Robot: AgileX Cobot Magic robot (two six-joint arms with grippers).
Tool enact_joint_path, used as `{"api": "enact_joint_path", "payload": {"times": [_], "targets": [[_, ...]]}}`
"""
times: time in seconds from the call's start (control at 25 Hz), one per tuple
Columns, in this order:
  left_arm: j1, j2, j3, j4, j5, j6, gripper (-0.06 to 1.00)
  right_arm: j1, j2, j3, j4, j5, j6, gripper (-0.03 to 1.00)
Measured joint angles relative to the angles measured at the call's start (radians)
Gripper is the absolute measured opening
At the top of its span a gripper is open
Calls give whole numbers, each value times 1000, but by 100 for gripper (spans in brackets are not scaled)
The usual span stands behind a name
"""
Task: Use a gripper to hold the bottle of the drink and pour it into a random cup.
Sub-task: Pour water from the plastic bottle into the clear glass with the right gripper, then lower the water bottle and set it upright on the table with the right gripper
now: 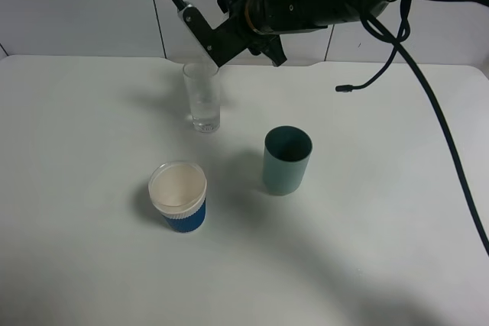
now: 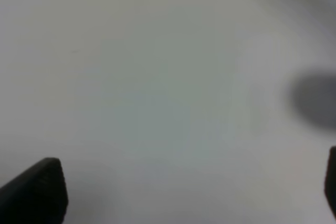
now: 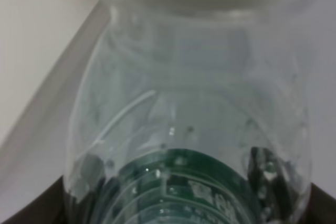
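My right gripper (image 1: 218,42) reaches in from the upper right and hangs tilted just above and behind the clear glass cup (image 1: 202,97) at the back of the table. It is shut on the bottle of the drink (image 3: 189,129). The bottle fills the right wrist view: clear plastic, a green label near the jaws, its neck pointing away. In the exterior high view the bottle is hard to make out against the dark gripper. My left gripper (image 2: 184,192) is open and empty over bare table, with black fingertips (image 2: 37,192) at the frame's edges.
A teal opaque cup (image 1: 287,159) stands right of centre. A blue ribbed cup with a white rim (image 1: 178,196) stands in front of the glass. A black cable (image 1: 451,158) hangs down along the right side. The white table (image 1: 76,188) meets a white wall at the back.
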Motion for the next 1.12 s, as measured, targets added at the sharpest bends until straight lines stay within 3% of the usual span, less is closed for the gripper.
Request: {"api": "enact_joint_path", "payload": {"times": [0.72, 0.88, 1.12], "targets": [[0, 0, 0, 0, 0, 0, 99, -17, -7, 0, 37, -1, 1043, 56], [0, 0, 0, 0, 0, 0, 99, -28, -22, 0, 69, 1, 1171, 56], [0, 0, 0, 0, 0, 0, 99, -33, -23, 0, 148, -3, 1230, 56]]}}
